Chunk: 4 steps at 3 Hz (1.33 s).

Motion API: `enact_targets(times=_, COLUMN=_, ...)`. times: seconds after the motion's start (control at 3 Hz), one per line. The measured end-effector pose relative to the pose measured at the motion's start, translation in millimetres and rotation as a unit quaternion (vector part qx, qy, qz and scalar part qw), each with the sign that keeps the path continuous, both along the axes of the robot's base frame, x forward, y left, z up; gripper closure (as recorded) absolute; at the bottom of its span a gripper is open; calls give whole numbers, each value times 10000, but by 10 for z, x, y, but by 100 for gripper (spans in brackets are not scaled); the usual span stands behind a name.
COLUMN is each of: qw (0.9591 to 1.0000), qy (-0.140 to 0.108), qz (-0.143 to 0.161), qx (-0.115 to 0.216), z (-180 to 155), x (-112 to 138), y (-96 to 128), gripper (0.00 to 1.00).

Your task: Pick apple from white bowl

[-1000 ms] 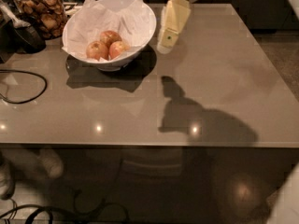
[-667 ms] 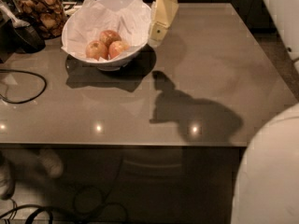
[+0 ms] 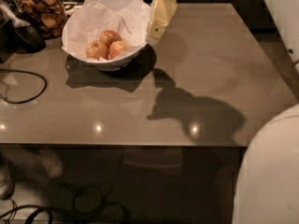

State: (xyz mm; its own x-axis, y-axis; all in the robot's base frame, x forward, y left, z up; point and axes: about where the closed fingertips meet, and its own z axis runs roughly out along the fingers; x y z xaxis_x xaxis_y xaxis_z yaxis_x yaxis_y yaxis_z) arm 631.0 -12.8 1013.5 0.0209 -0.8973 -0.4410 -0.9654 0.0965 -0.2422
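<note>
The white bowl [image 3: 77, 20] stands at the table's back left, lined with crumpled white paper. Three small apples lie together in it. The apple [image 3: 119, 47] on the right is the reddest, pink-red with a pale patch. Two yellower apples lie to its left [image 3: 96, 50] and behind it [image 3: 109, 36]. My gripper [image 3: 155, 31], pale yellow, hangs from the top edge and points down. It is just outside the bowl's right rim, above the table and to the right of the apples. It holds nothing that I can see.
A glass jar of brown snacks [image 3: 41, 10] stands at the back left beside a dark object [image 3: 25, 35]. A black cable [image 3: 28, 85] loops on the table's left side. The robot's white body [image 3: 271, 171] fills the lower right corner.
The gripper has moved left, closer to the bowl's right rim, and its shadow on the table has shifted left with it. The apples and the bowl have not moved.
</note>
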Motion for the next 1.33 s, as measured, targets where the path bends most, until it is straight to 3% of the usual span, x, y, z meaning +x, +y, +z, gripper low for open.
enact_targets(times=0.67, qw=9998, qy=152, qz=67, qx=73, z=-108, x=275, y=330, gripper=4)
enact_targets(times=1.0, qw=9997, qy=179, qz=156, qx=78, z=-140, x=410, y=498, gripper=13)
enact_targets(times=1.33, qw=9996, qy=193, qz=201, qx=88, z=-177, x=524, y=624, gripper=13)
